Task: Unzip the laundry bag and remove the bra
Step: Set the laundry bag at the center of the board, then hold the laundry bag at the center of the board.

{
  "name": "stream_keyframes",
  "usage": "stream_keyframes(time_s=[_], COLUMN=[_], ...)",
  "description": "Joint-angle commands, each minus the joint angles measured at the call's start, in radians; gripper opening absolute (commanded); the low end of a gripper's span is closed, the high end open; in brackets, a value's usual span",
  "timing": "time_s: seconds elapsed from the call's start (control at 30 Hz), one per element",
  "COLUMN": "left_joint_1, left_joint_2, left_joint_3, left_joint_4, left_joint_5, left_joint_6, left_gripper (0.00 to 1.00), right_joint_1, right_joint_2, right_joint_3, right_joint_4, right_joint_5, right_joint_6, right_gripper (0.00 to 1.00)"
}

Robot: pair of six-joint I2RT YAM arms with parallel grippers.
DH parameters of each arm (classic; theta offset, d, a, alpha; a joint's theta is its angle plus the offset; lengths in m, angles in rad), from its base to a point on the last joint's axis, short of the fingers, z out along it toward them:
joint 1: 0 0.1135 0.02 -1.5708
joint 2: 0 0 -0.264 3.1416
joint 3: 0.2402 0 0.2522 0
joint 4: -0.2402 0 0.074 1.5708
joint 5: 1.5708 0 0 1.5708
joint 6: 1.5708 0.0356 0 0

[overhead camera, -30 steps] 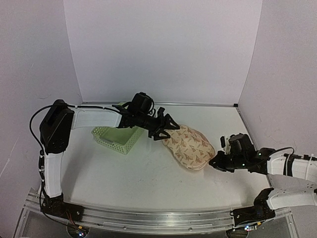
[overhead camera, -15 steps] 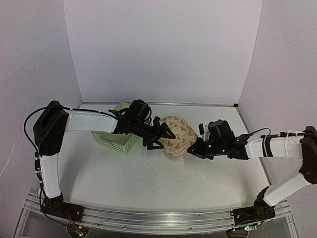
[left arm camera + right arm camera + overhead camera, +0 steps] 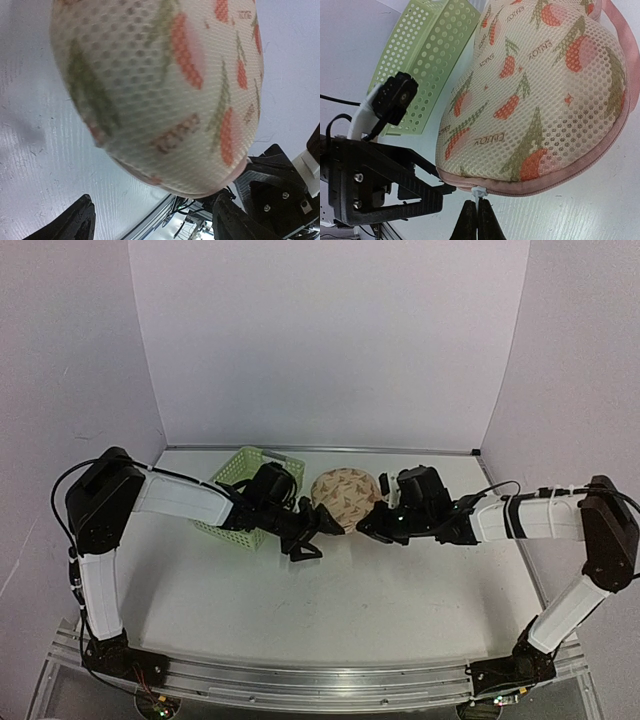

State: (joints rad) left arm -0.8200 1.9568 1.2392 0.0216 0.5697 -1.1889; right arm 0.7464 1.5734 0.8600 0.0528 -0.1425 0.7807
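The laundry bag [image 3: 343, 498] is a beige mesh pouch with red and green motifs and a pink zip edge, and it stands bunched up between my two grippers. My right gripper [image 3: 368, 526] is shut on the white zip pull [image 3: 479, 193] at the bag's lower edge [image 3: 535, 110]. My left gripper [image 3: 312, 532] is open, with its fingers [image 3: 77, 223] spread below the bag [image 3: 165, 80] and holding nothing. The bra is hidden.
A light green slotted basket [image 3: 238, 480] stands just left of the bag, behind my left arm, and also shows in the right wrist view [image 3: 427, 55]. White walls close the table at the back and sides. My two grippers are close together.
My right gripper has moved left and back, still shut on the zip pull. The bag has shifted back and left and bunched up. My left gripper has moved to the bag's front left.
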Motion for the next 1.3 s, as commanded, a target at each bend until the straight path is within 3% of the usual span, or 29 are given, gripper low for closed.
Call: stream_keyframes(time_s=[0.0,0.17,0.4,0.63,0.87,1.27], left_joint_1=[0.022,0.027,0.032,0.034,0.033,0.027], left_joint_2=[-0.070,-0.081,-0.115,-0.160,-0.104,-0.054], left_joint_3=[-0.055,-0.067,-0.159,-0.217,-0.256,-0.248], left_joint_4=[0.174,0.235,0.442,0.511,0.658,0.686], left_joint_5=[-0.042,-0.082,-0.099,-0.128,-0.104,-0.055], left_joint_6=[-0.110,-0.171,-0.291,-0.335,-0.445,-0.510], left_gripper=[0.81,0.81,0.78,0.74,0.73,0.72], right_joint_1=[0.010,0.018,0.031,0.034,0.048,0.063], right_joint_2=[0.005,-0.001,-0.002,0.014,0.014,0.034], right_joint_3=[0.054,0.031,0.011,0.011,0.018,0.030], right_joint_4=[0.080,0.106,0.131,0.145,0.163,0.167], right_joint_5=[-0.010,-0.026,-0.022,-0.027,-0.040,-0.023], right_joint_6=[-0.024,-0.025,-0.018,-0.019,-0.015,-0.017], right_gripper=[0.00,0.00,0.00,0.00,0.00,0.00])
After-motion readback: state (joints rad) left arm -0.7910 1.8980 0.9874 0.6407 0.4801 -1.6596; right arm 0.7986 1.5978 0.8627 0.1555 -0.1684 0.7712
